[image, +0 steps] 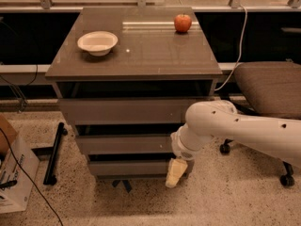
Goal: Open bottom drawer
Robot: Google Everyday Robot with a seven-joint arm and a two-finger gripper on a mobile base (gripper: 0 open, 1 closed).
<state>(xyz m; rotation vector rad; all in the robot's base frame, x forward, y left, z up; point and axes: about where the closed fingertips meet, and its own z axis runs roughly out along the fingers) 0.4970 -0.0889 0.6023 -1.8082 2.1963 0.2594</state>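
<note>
Bare speckled floor (pixel 225 204) lay open before the cabinet (pixel 136 111). The gripper (pixel 176 173) hung at the right edge of the bottom drawer (pixel 131 167), the lowest front, pushed in; the gripper's open or closed state could not be told. An office chair (pixel 270 86) crowded the right side; farther back, a bowl (pixel 98 42) and an apple (pixel 183 22) sat on top
</note>
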